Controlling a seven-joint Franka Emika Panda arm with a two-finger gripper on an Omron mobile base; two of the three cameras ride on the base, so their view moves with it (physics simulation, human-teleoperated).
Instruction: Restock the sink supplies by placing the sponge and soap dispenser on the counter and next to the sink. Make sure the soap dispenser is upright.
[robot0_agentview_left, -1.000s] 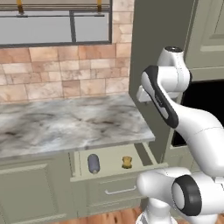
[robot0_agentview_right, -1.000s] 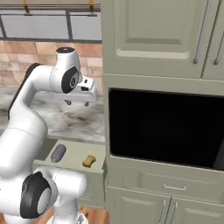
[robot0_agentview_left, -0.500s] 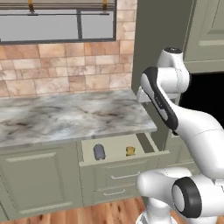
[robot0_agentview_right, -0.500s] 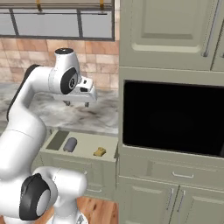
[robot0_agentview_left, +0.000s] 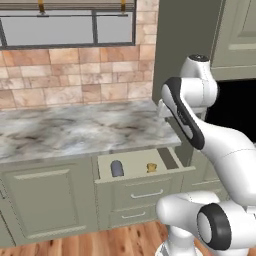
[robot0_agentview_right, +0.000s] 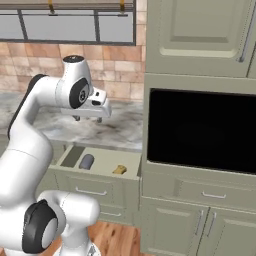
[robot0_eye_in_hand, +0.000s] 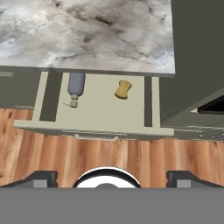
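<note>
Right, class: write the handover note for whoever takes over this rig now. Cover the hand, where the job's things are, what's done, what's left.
Hand: raised above the counter, holding nothing; it is open.
Soap dispenser: lying on its side in the open drawer.
Sponge: in the same drawer, beside the dispenser, apart from it.
Done: drawer is open, both items exposed.
Left: lift both onto the counter next to the sink, dispenser upright.
</note>
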